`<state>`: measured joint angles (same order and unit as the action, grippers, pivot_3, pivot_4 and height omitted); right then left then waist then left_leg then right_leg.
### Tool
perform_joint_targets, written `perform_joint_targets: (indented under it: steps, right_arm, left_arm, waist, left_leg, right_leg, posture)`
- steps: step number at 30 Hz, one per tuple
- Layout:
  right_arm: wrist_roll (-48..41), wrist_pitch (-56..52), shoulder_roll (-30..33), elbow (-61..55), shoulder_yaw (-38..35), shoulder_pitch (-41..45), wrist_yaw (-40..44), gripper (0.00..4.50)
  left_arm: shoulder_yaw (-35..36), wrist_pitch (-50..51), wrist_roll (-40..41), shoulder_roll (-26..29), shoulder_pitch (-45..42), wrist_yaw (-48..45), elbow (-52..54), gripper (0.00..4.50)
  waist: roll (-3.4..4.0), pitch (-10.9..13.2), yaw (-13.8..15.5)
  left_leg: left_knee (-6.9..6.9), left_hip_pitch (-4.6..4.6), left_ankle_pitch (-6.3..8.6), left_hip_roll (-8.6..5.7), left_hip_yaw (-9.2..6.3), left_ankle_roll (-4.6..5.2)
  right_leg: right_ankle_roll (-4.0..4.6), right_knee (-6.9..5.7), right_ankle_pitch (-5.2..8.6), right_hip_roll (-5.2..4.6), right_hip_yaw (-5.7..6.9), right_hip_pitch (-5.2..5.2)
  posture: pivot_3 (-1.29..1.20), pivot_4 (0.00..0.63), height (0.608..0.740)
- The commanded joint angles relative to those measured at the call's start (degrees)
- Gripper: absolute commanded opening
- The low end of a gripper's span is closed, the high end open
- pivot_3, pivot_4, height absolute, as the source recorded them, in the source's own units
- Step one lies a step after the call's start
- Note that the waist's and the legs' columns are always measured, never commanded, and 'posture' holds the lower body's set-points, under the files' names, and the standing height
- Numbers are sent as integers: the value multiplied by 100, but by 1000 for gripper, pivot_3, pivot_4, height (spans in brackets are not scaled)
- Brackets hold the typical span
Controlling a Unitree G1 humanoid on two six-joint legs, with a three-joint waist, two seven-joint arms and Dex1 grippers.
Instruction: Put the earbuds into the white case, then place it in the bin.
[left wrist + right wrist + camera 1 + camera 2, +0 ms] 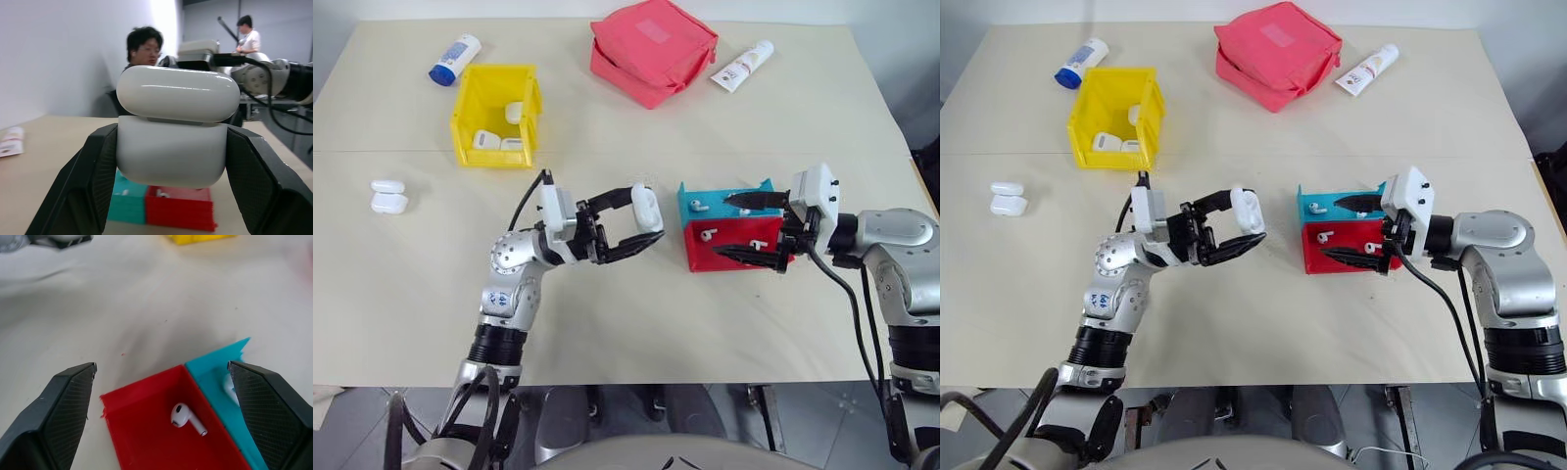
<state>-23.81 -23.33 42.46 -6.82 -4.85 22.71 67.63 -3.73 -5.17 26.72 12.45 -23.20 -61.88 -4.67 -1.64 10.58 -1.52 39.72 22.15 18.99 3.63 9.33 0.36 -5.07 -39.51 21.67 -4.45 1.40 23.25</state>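
Glossy white plastic all round. I have white case [647,208] clamped in left gripper [641,221], mid-table, held above surface just left of trays. Judge it light, rigid, slick; pads on lower body keep hinged lid free, lid looks wide open. Right gripper [750,227] jaws wide apart over red tray [729,244] and teal tray [720,203]. Earbuds [187,418], two per tray: tiny, stemmed, slippery, I'd pinch across bulb. Yellow bin [495,116] far left, cases already inside.

Left gripper [644,227] clamped, right gripper [742,227] agape
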Motion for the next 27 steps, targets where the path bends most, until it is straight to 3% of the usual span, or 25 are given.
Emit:
perform_joint_targets:
  steps: [1, 12, 19, 27]
  right_arm:
    - [-214, -210, -18, -349, -186, 130, -350, 4500]
    - [-442, -1051, 252, -951, -101, -112, -793, 4500]
    - [-118, -1052, 1058, -637, -24, -70, -487, 4500]
    - [223, -786, 2257, -799, -348, -1002, 27, 4500]
  left_arm:
    - [-73, -108, 34, 19, 192, -123, 192, 2876]
    - [-69, -569, -42, 91, 707, -203, 167, 2876]
    - [17, -499, 402, 69, 862, -445, 366, 2876]
    - [-102, -422, 451, -8, 798, -714, 297, 2876]
  waist:
    - [0, 0, -12]
    - [1, 0, 14]
    - [2, 0, -2]
    - [7, -3, 15]
  left_leg:
    - [0, 0, 0, 1, 0, 0]
    - [2, 0, 1, 0, -13, 2]
    - [1, -1, 1, -1, -23, 3]
    - [2, -5, 2, 0, -72, 4]
  right_leg:
    - [0, 0, 0, 0, 0, 0]
    - [0, 8, 0, -4, 8, -14]
    - [0, 13, 0, -4, 18, -23]
    - [-2, 56, -1, -7, 69, -75]
  posture:
    - [0, 150, 740]
    - [0, 150, 740]
    - [0, 150, 740]
    - [0, 150, 740]
